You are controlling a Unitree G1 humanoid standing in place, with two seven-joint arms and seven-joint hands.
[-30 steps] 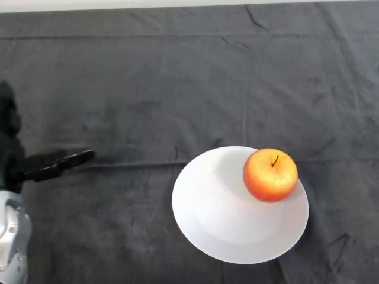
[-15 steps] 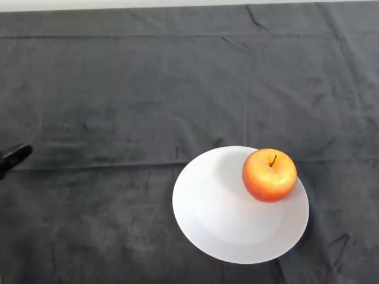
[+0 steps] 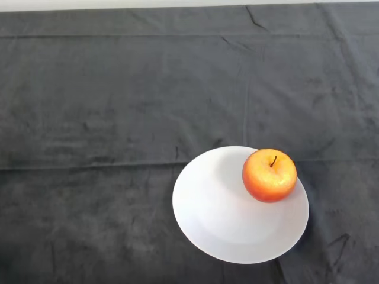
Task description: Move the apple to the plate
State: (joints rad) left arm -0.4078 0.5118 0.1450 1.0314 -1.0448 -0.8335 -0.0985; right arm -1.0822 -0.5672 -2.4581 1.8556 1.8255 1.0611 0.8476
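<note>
A red and yellow apple [image 3: 269, 175] stands upright, stem up, on the far right part of a white round plate [image 3: 219, 219]. The plate lies on the dark cloth at the lower right of the head view.
The dark cloth [image 3: 118, 106] covers the whole table. Its far edge runs along the top of the view, with a pale strip behind it.
The left arm and hand drew back to the left and left the view. The apple and the plate stayed where they were.
</note>
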